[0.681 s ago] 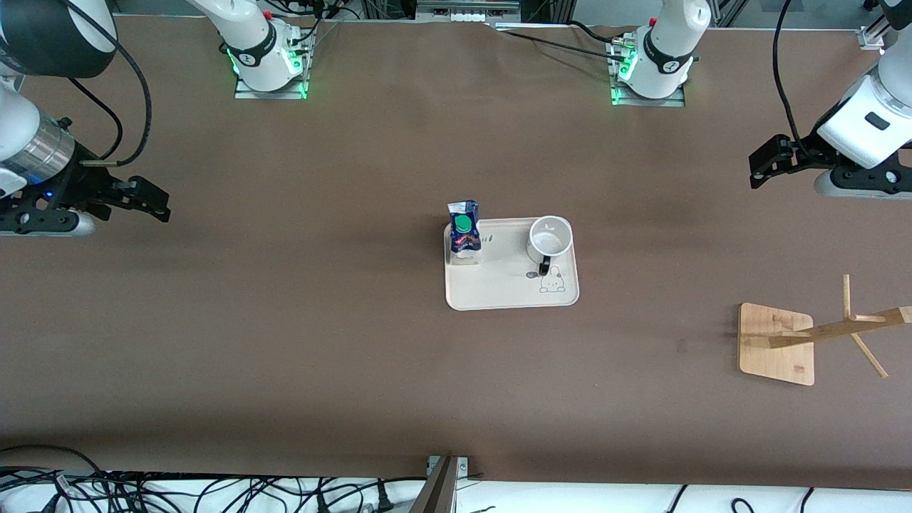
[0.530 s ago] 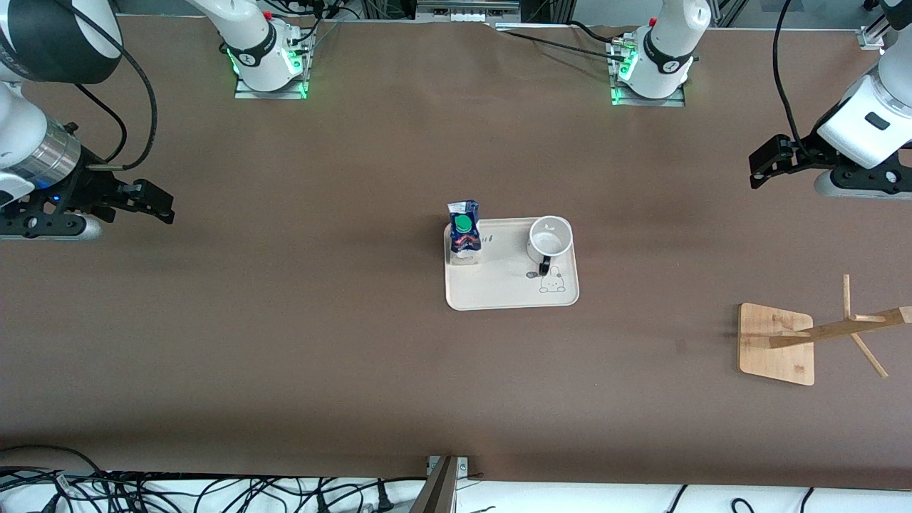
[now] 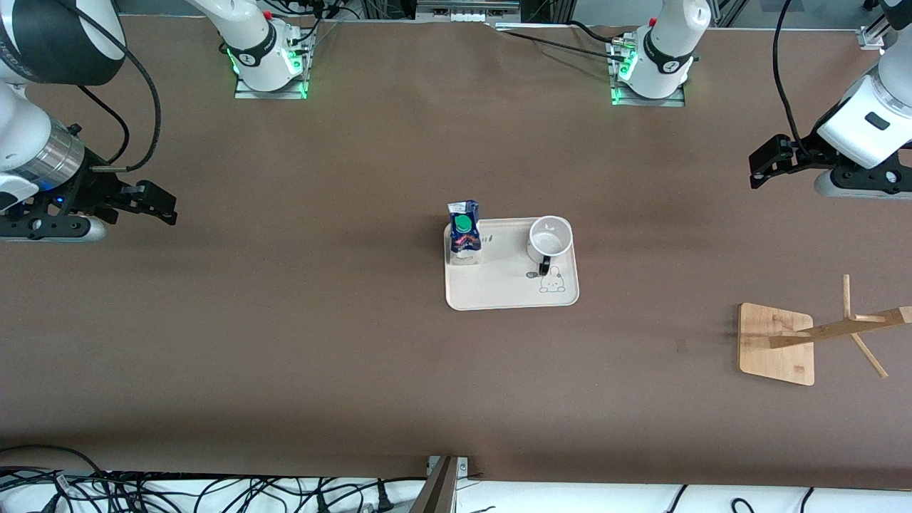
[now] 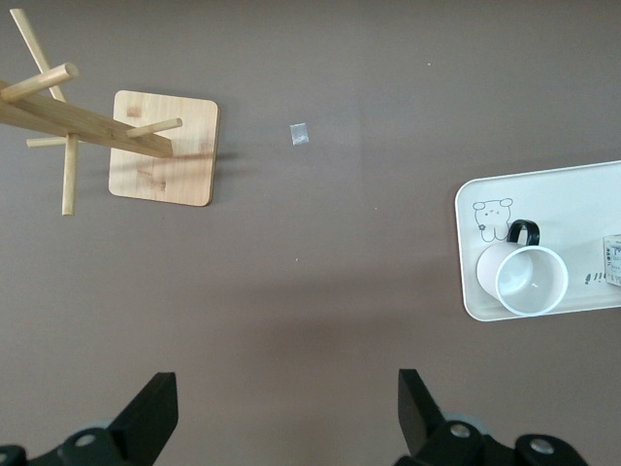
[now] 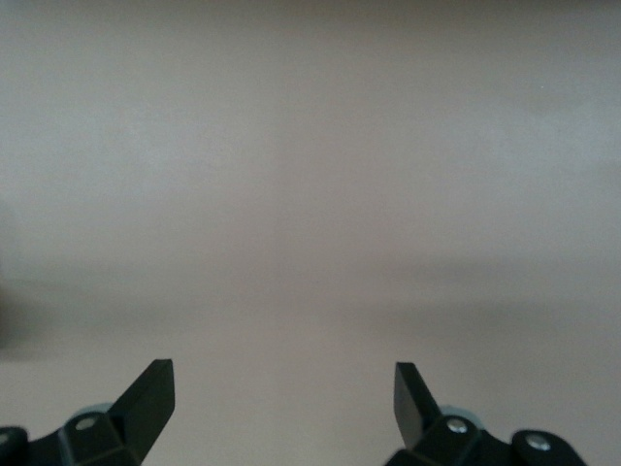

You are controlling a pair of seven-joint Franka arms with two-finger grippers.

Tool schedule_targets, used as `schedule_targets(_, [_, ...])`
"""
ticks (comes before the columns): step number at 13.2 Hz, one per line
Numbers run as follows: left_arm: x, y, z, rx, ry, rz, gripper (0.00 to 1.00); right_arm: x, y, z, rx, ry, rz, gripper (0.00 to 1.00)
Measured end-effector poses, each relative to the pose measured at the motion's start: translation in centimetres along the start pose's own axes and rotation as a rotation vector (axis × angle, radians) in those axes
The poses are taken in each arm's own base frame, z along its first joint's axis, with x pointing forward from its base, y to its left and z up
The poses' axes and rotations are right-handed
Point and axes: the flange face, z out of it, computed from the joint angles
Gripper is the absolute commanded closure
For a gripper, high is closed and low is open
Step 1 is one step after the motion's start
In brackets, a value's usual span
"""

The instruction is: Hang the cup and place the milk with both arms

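No words or numbers can be read; print on the milk point(image 3: 464, 235) is too small, and the tray point(image 3: 499, 292) bears only a bunny drawing.

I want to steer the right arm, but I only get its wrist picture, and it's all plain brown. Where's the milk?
Observer: The milk stands on a pale tray in the middle of the table.
Operator: Is the cup there too?
Observer: Yes, the cup sits upright on the same tray, toward the left arm's end, apart from the milk.
Operator: Where do I hang it?
Observer: A wooden rack stands near the left arm's end, nearer the front camera than the tray.
Operator: Is the other gripper busy?
Observer: No, the left gripper is open and holds nothing.
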Motion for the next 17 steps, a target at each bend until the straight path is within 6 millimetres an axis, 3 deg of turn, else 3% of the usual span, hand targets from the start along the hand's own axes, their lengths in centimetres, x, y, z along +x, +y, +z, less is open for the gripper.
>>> schedule_targets(7, [0.0,0.0,0.0,0.0,-0.002,0.0,0.0,-2.2,-0.5,-0.1,0.004,-0.11,-0.071,0.0])
schedule_targets(9, [0.0,0.0,0.0,0.0,-0.002,0.0,0.0,-3.1,-2.3,0.2,0.021,-0.115,-0.1,0.0])
schedule_targets(12, [0.0,0.0,0.0,0.0,-0.002,-0.001,0.0,-3.6,-7.7,1.8,0.036,-0.104,-0.111,0.0])
schedule_targets(17, [0.0,-0.1,0.0,0.0,-0.003,-0.001,0.0,-4.5,-20.3,6.3,0.081,-0.072,-0.044,0.0])
